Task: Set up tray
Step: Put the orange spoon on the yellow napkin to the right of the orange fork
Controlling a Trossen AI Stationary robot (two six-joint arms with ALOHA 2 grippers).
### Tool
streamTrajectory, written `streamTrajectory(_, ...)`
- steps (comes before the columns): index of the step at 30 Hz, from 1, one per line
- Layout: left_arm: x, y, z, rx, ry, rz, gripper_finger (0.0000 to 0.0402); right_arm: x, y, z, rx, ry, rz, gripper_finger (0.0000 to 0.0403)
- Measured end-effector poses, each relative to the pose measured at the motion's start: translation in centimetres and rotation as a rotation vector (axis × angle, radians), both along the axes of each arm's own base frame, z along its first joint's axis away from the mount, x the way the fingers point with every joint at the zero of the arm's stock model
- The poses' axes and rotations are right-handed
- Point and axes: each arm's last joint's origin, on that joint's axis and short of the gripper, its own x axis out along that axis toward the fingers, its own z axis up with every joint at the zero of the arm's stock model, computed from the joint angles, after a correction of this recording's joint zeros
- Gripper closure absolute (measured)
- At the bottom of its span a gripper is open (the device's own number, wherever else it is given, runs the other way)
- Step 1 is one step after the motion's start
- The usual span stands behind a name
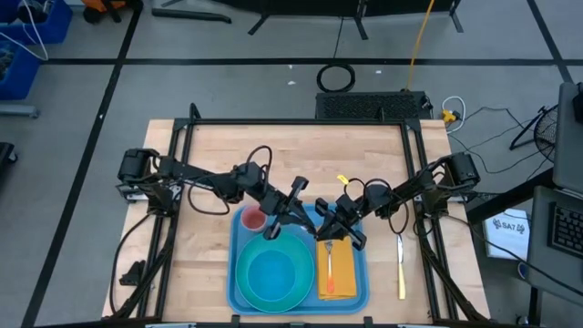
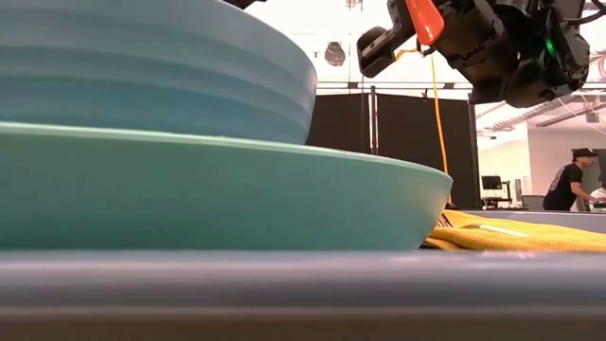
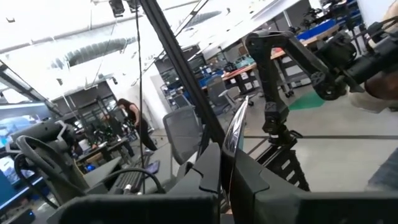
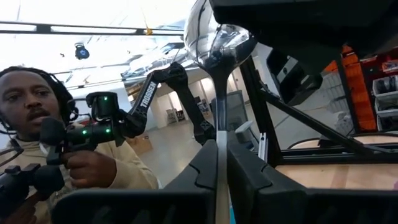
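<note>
Two tools over the tray [image 1: 239, 290], left tool [image 1: 290, 206] gripping a spoon [image 3: 235, 127], right tool [image 1: 333, 221] gripping the same spoon [image 4: 214, 46]

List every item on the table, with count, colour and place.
light-blue plastic rectangular tray: one, front middle of the table
round teal plate: one, tray's left part
teal bowl: one, on the plate
small pink cup: one, tray's far-left corner
yellow-orange cloth napkin: one, tray's right part
silver utensil: one, on the napkin
second silver utensil: one, on the table right of the tray
shiny metal spoon: one, held
right gripper: holds spoon
left gripper: holds the same spoon
</note>
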Motion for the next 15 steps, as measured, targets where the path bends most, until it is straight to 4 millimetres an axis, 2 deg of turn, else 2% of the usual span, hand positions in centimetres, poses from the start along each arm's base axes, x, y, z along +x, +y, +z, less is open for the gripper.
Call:
streamTrajectory(8, -0.1, 0.1, 0.2, -0.05, 0.037, 0.01, 0.0394, -0.4, -0.9, 0.2, 0.038, 0.034, -0.041, 0.033)
streamTrajectory(10, -0.1, 0.1, 0.4, -0.068, 0.043, 0.005, 0.0394, -0.7, -1.5, 0.1, 0.051, 0.049, -0.064, 0.0326)
streamTrajectory(15, -1.2, 0.3, 2.2, -0.145, 0.094, 0.034, 0.0394, -2.8, -2.9, 0.0, 0.051, 0.06, -0.111, 0.0328)
